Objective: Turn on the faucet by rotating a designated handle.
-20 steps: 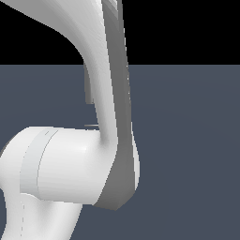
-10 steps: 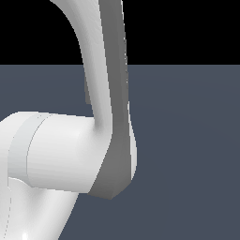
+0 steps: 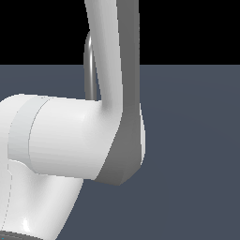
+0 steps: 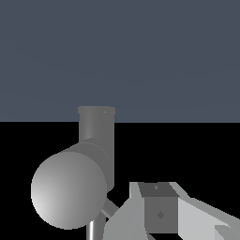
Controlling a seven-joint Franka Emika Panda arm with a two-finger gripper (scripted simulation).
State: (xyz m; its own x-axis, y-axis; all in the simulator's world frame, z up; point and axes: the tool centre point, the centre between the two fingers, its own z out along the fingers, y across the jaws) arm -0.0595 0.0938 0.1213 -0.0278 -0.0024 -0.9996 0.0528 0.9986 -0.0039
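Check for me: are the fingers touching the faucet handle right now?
Cannot tell. The wrist view shows the gripper beside the faucet, their meeting point cropped; the exterior view's arm blocks it.

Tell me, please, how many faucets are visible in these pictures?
1. The faucet shows in the exterior view as a thin grey tube behind the white robot arm, which hides most of it. In the wrist view it stands close beside the gripper.
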